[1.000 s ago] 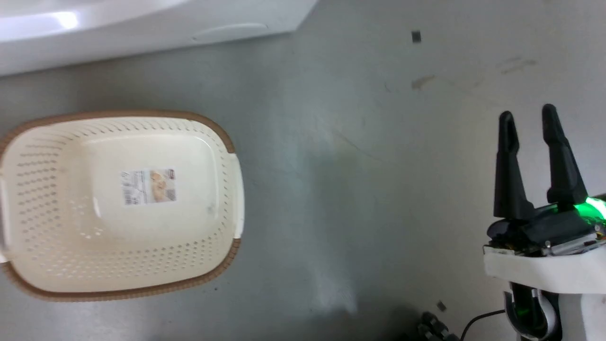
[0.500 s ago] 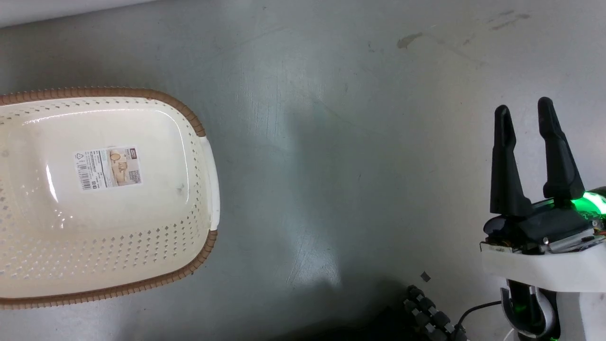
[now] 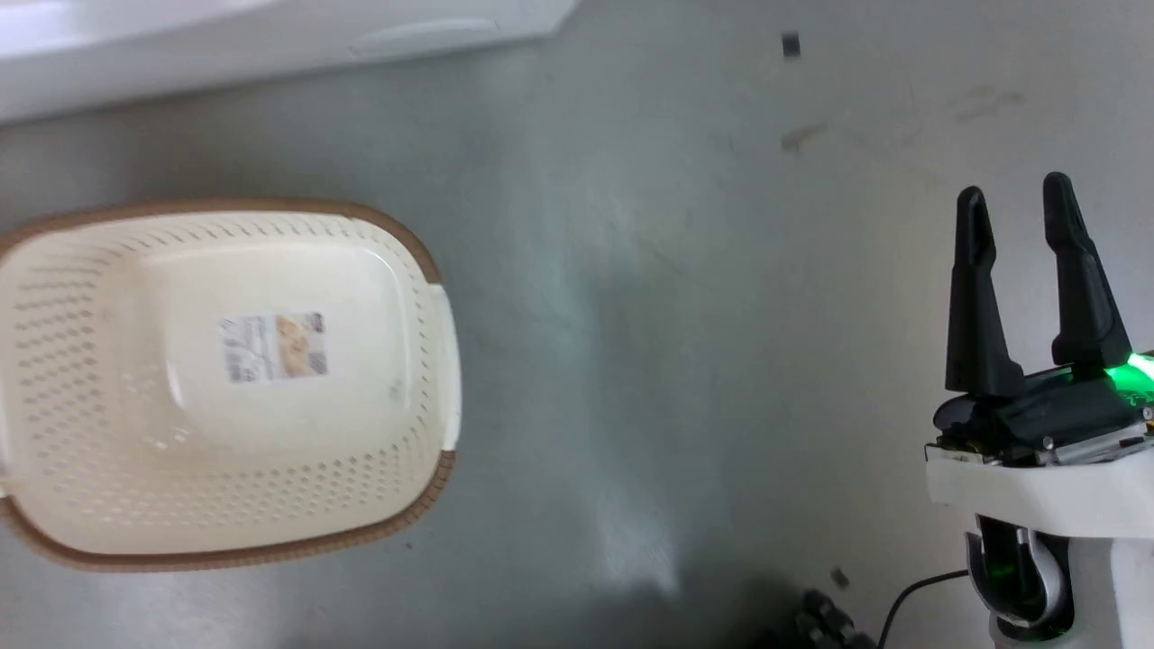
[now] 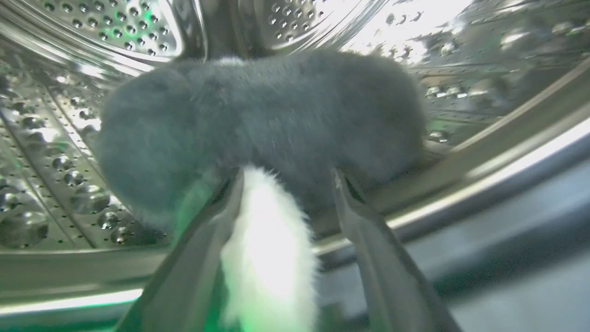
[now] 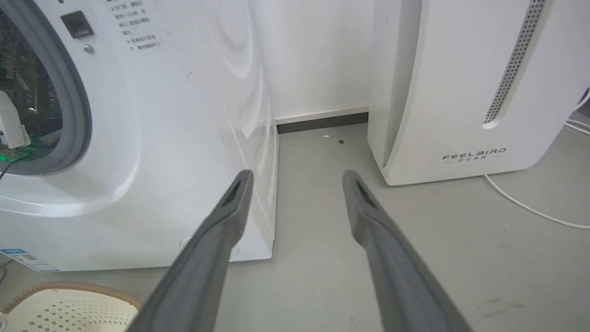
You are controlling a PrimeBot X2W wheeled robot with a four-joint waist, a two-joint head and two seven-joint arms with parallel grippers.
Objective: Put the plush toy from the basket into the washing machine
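Between our 2 left fingers (image 4: 203,258), spread apart, lies a white fur patch. At their tips sits the plush toy (image 4: 258,115), fluffy and mostly grey; we cannot tell whether they grip it. Beyond curves the shiny perforated steel of the washing machine (image 4: 55,184). Our right fingers (image 5: 207,258) stand open.

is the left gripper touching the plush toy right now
Touching. The left wrist view shows both tips of the left gripper sunk into the plush toy, white fur between them.
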